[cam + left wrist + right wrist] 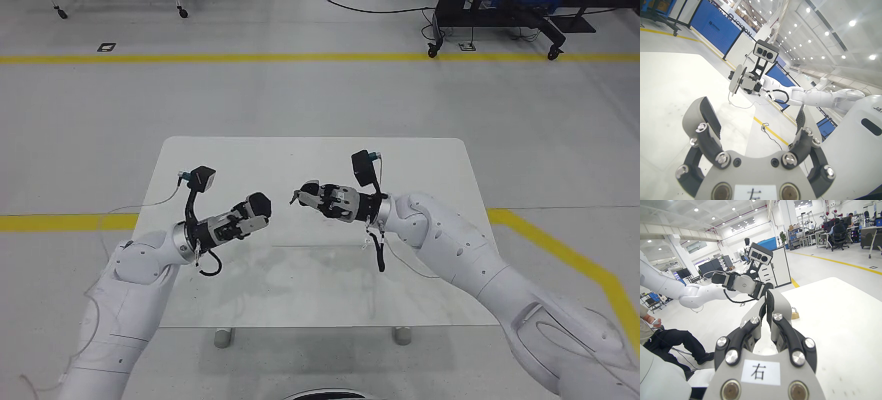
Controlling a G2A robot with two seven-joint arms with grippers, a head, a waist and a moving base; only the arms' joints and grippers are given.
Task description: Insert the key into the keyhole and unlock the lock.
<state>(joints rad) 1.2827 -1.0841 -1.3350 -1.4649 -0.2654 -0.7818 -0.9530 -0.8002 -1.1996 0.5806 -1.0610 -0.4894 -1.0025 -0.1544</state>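
One lock (795,315) flat on table (838,323), partly hidden.

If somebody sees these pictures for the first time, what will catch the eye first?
Over the middle of the white table, the left gripper and the right gripper point at each other, close but apart. The left one's fingers stand wide open, while the right one's are pressed together. A small brass padlock sits on the table just beyond the right gripper, partly hidden by it.
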